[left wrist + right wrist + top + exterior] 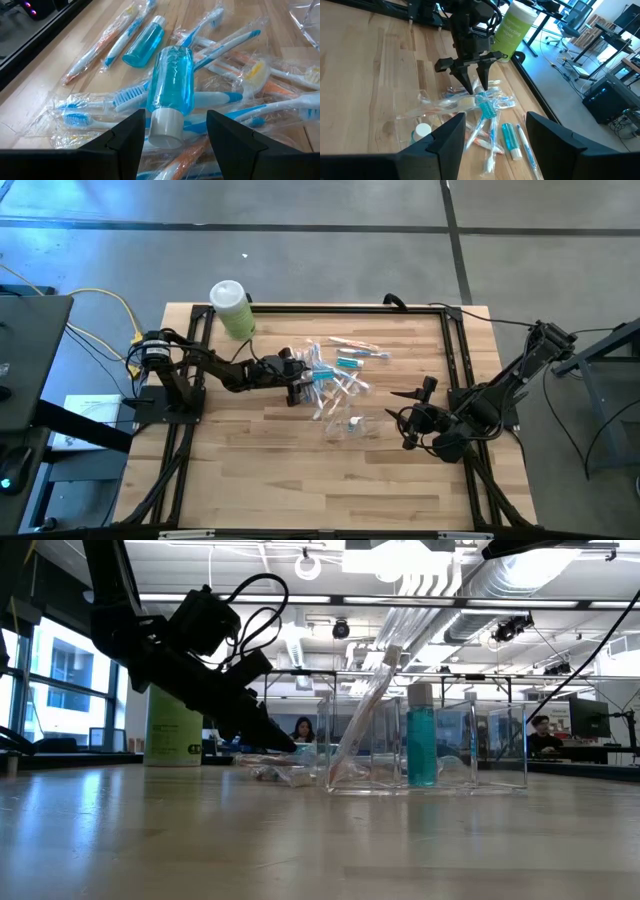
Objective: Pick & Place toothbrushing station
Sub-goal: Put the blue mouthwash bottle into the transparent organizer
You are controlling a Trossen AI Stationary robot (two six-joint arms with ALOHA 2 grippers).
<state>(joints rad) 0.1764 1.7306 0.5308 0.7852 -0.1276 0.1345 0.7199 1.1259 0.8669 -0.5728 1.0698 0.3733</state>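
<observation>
- Two dark arms over a wooden table [250, 480], left one at work, right one waiting.
- Left gripper [300, 385] reached out to the pile of wrapped toothbrushes [335, 385] near the table's middle, fingers spread, tips down at the pile's near edge.
- Seen from the left wrist: small blue bottle [172, 90] with white cap lying on top of the toothbrushes, cap end pointing in between the two fingers [125, 142]; whether touching the cap, cannot tell; nothing pinched.
- Second blue tube [145, 42] lying farther off beside two more wrapped brushes.
- Toothbrushes in clear wrappers, blue-white and orange, crossed over one another in a loose heap.
- Clear plastic holder [430, 750] standing on the table just beside the heap, with a blue bottle [421, 740] upright inside and one wrapped brush [365, 710] leaning tilted in it.
- Right gripper [412, 418] raised near the table's right side, well apart from the heap, fingers spread, holding nothing.
- Light-green canister [232, 310] with white lid standing at the table's far edge, behind the left arm.
</observation>
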